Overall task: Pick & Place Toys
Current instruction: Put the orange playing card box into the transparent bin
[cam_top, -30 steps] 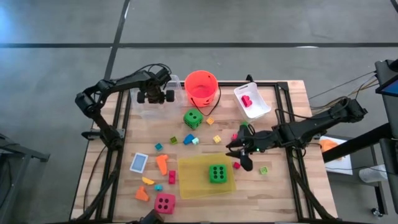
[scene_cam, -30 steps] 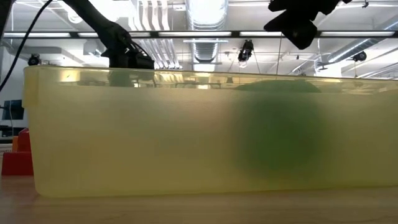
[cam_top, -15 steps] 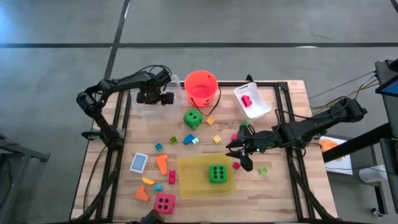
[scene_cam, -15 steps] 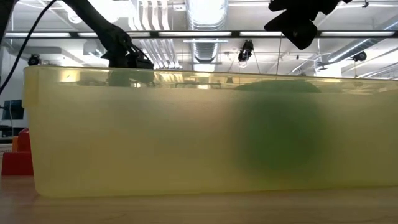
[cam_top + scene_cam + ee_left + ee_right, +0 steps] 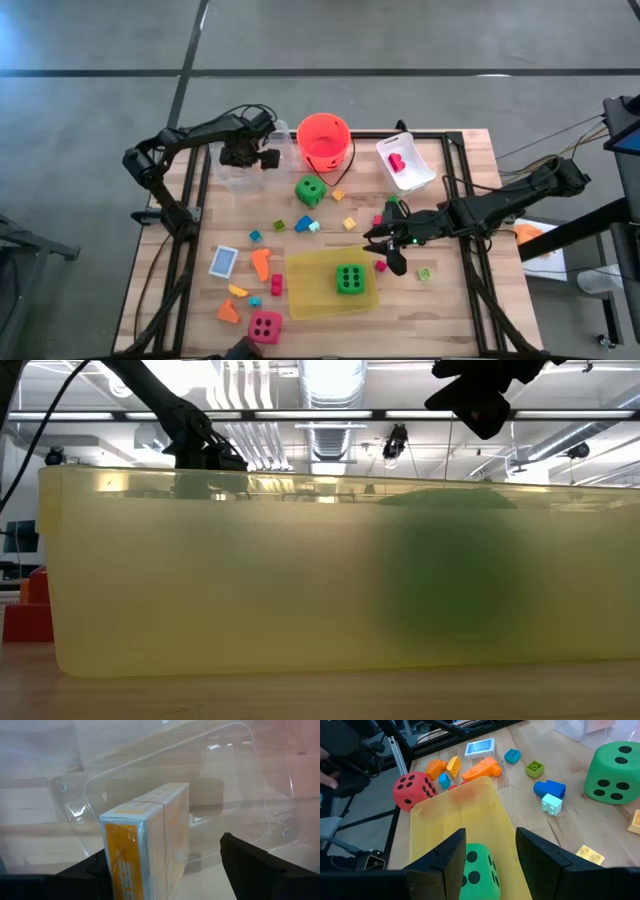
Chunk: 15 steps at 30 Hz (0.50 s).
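Note:
My left gripper (image 5: 250, 155) points down into a clear plastic container (image 5: 240, 172) at the table's far left. It is open, with a white and orange card box (image 5: 150, 840) between its fingers. The box stands on one narrow side on the container's floor. My right gripper (image 5: 385, 245) hovers open above the far right of the yellow tray (image 5: 310, 295), holding nothing. A green die (image 5: 477, 870) lies in that tray below it. A second green die (image 5: 310, 191), a pink die (image 5: 264, 326), a blue card (image 5: 224, 261) and small bricks lie on the wood. My left gripper has its fingers on either side of the card box. One finger (image 5: 87, 867) lies close against the box's orange face, and I cannot tell whether it touches. The other finger (image 5: 250, 865) stands well clear of the box.
An orange-red bucket (image 5: 323, 135) stands at the far edge beside the clear container. A white tray (image 5: 405, 160) holding a pink piece sits at the far right. In the low view the yellow tray's wall (image 5: 250, 570) fills the picture.
My left gripper has opened while staying over the clear container. My right arm has kept still.

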{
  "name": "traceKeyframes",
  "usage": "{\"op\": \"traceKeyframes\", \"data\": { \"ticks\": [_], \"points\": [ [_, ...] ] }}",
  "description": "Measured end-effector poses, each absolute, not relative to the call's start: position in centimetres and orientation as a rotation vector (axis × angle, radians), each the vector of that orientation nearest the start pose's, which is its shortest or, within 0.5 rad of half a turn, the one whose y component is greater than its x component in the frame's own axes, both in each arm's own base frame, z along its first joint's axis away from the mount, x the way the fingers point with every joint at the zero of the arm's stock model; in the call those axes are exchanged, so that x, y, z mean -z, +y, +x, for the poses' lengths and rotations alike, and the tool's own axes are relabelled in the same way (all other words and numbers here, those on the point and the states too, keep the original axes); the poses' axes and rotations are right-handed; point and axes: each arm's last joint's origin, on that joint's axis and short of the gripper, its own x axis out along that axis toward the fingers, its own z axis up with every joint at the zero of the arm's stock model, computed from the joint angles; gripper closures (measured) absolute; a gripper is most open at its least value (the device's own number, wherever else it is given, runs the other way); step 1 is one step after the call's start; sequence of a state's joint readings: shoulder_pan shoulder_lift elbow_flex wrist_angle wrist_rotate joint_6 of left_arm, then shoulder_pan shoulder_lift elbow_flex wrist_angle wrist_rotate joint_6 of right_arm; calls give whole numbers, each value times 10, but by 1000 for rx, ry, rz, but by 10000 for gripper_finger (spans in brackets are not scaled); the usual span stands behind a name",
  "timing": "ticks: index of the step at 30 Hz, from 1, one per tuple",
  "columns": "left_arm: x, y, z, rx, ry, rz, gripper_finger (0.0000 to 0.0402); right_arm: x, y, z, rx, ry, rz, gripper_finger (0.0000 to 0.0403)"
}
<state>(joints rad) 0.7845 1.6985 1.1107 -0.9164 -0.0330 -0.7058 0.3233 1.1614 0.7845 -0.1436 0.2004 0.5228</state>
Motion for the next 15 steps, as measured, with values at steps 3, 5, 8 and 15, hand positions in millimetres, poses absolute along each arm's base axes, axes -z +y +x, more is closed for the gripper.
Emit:
{"op": "traceKeyframes", "data": {
  "ticks": [3, 5, 8, 15],
  "points": [
    [-183, 211, 210, -1164, 1182, -1102, 116, -263, 73, 237, 14, 520, 376, 236],
    [-184, 211, 210, -1168, 1185, -1082, 116, -263, 73, 237, 14, 520, 376, 236],
    [-186, 211, 209, -1175, 1197, -1074, 116, -263, 73, 237, 14, 520, 376, 236],
    [-195, 212, 208, -1199, 1236, -1050, 116, -263, 73, 237, 13, 520, 373, 236]
  ]
}}
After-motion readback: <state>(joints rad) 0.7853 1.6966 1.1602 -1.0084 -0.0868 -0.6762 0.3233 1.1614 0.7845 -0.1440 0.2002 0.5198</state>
